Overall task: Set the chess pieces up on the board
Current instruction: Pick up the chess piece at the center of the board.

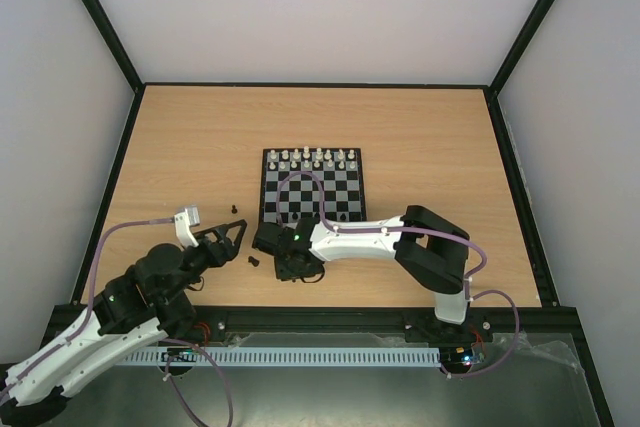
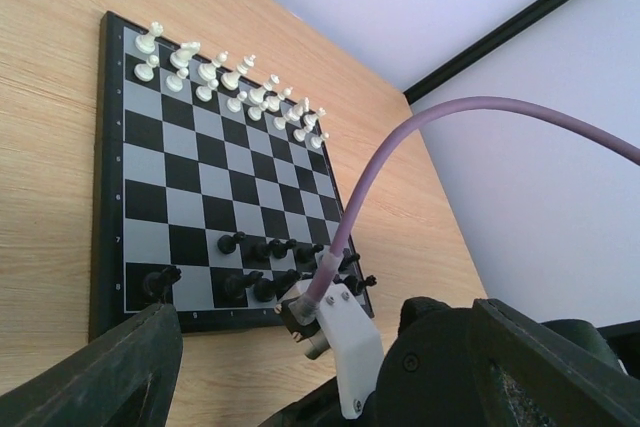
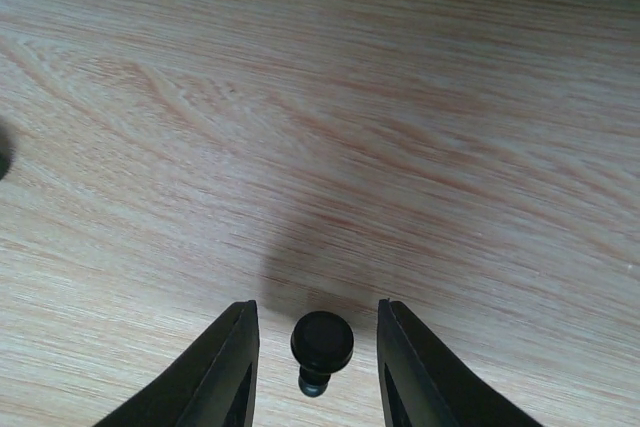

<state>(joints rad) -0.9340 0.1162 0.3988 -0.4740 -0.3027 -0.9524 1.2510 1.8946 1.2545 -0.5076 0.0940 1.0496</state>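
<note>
Just off the near-left corner of the board [image 1: 340,187], the right gripper [image 3: 315,305] hangs low over the tabletop [image 3: 400,127], its fingers spread either side of a black pawn [image 3: 322,343] with a gap on each flank. To its left, the left gripper [image 1: 236,235] is spread wide and holds nothing. Black chess pieces [image 2: 270,247] stand on the board's near rows, white chess pieces [image 2: 215,72] on the far ones.

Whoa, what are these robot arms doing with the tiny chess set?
They're setting up the chessboard. The white pieces stand in two rows on the far side; some black pieces stand on the near rows. The right gripper is low over the table, open fingers either side of a small black piece, not squeezing it yet. The left gripper hangs open, holding nothing. Two loose black pieces lie on the table.
</note>
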